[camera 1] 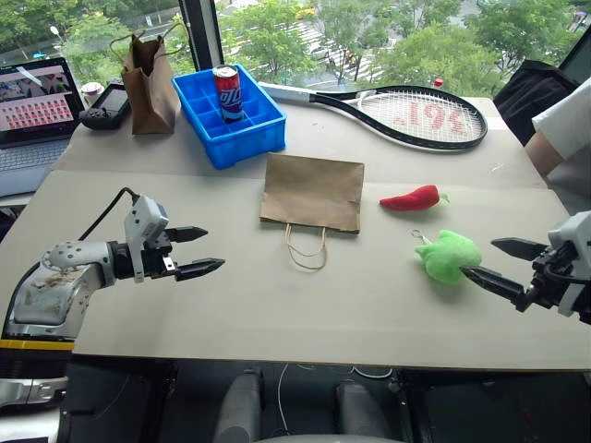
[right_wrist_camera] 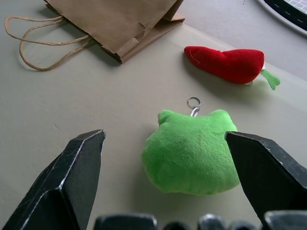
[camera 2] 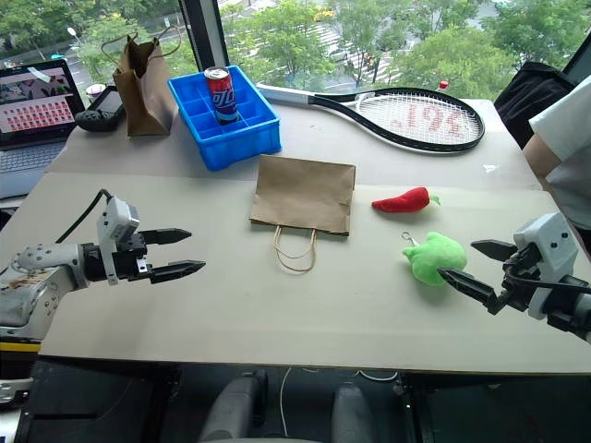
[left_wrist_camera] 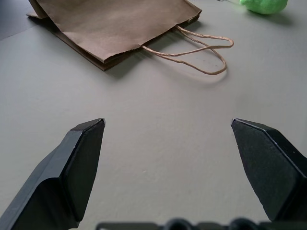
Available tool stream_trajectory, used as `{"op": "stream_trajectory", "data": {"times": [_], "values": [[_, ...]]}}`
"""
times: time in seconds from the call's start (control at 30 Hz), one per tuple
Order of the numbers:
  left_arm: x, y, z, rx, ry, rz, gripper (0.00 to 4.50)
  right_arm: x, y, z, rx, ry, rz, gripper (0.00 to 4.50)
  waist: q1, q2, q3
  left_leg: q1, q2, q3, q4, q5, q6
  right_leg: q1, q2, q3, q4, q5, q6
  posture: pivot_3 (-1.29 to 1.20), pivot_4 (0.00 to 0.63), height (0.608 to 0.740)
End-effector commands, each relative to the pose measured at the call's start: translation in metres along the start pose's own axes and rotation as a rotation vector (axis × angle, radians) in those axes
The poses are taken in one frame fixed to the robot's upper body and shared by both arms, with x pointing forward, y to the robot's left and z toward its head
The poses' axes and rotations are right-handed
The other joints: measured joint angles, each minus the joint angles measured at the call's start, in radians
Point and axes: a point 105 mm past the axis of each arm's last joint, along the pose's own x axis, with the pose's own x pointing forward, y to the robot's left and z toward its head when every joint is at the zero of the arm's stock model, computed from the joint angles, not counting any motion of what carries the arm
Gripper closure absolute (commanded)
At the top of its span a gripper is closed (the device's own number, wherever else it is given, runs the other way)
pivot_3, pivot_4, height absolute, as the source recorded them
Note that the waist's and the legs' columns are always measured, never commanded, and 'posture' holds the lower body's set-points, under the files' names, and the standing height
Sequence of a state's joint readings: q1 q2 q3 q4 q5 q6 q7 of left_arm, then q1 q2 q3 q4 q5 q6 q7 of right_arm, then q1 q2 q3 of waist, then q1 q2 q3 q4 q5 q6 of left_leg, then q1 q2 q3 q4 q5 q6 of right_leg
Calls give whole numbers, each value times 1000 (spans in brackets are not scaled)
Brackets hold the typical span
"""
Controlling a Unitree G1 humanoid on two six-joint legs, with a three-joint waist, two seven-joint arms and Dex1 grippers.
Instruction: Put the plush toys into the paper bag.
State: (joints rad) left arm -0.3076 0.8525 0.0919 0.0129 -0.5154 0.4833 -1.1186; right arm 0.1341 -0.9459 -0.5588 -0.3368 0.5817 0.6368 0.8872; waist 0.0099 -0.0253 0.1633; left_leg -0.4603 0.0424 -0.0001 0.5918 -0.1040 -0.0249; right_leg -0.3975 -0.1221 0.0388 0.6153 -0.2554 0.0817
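On the table, right gripper point(camera 1: 499, 261) gaping by green toy point(camera 1: 450, 256), left gripper point(camera 1: 196, 251) wide too; gotta clamp it next, bag point(camera 1: 312, 191) lying flat tho.

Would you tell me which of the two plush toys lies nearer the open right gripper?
The lime-green plush, with its metal keyring, lies just ahead of the right gripper. The red chili plush lies farther back on the table, beyond the green one.

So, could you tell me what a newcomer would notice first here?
Probably the lime-green plush toy on the table's right side, just ahead of the open right gripper, with the red chili plush behind it. Mid-table, the paper bag lies flat, handles toward the robot.
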Motion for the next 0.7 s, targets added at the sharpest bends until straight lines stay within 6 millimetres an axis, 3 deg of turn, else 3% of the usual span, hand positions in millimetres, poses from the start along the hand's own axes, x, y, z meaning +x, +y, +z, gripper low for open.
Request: {"op": "stream_trajectory", "data": {"times": [0.03,0.1,0.23,0.5,0.6,0.7], "values": [[-2,-6,33,60,-72,-83,0,4,15,29,-61,-48,87,49,0,0,0,0,0,0,0,0,0,0,0,0,0,0,0,0,150,731],[4,-21,56,152,-68,-249,0,11,49,58,-121,-49,283,49,-1,0,3,0,0,0,1,0,0,-1,0,0,2,0,0,0,150,731],[26,-25,70,284,-34,-366,0,25,94,80,-190,-36,468,49,0,-1,4,1,4,0,5,-2,-4,-3,5,0,9,0,-2,0,150,731],[61,-20,72,395,-16,-458,0,53,125,84,-253,-41,490,49,1,-3,4,-10,8,-2,9,3,4,-9,11,2,12,4,-10,0,150,731],[82,-18,71,423,-26,-473,589,61,126,78,-267,-32,453,0,4,-3,4,-14,8,-3,14,2,5,-10,11,1,14,4,-8,0,150,731],[96,-18,67,459,-15,-497,1776,65,125,73,-267,-25,417,0,2,-3,4,-16,7,-3,17,2,5,-10,11,2,13,4,-9,0,150,731]]}}
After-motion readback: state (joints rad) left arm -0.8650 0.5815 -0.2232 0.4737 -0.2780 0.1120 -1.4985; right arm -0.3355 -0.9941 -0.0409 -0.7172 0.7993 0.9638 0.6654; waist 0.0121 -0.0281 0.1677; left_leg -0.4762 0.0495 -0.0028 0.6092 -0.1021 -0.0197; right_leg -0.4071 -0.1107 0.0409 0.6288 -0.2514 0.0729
